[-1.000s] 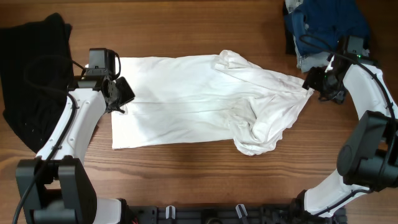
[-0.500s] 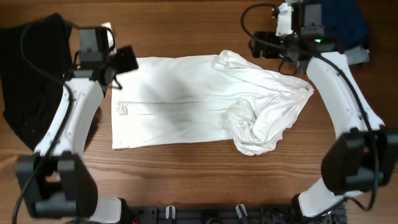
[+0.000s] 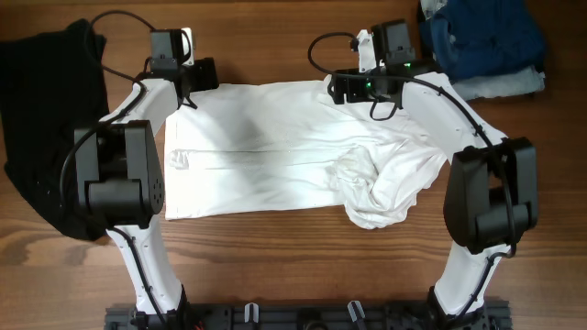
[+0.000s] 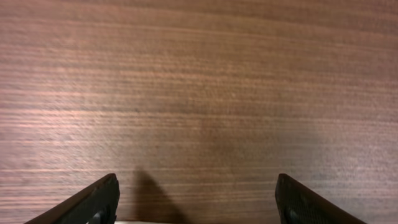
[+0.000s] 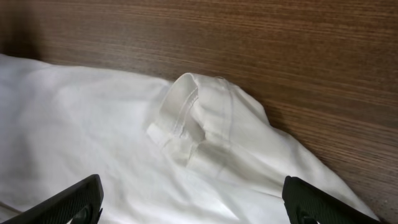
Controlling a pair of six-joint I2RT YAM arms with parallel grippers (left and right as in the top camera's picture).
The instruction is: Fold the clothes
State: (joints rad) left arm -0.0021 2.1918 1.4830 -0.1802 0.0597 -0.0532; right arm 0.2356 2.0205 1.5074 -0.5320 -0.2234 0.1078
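1. Overhead view: the shirt (image 3: pixel 266 151) lies spread across the middle of the table (image 3: pixel 293 266). Its left part is flat and its right part is bunched into a rumpled heap (image 3: pixel 376 188).
2. The left gripper (image 3: pixel 195 75) sits at the shirt's far left corner, by the edge of the cloth.
3. The left wrist view shows its fingers (image 4: pixel 99 199) spread wide with nothing held. Only bare wood lies between them.
4. The right gripper (image 3: pixel 337 87) is at the shirt's far edge, beside the collar (image 3: pixel 332 87).
5. In the right wrist view its fingers (image 5: pixel 74 199) are also wide apart and empty, over white cloth. The collar (image 5: pixel 186 106) stands folded up ahead of them. Whether the tips touch the fabric cannot be told.
6. A black cloth (image 3: pixel 41 119) lies at the table's left edge.
7. A blue pile (image 3: pixel 481 37) sits in the far right corner, apart from the shirt.
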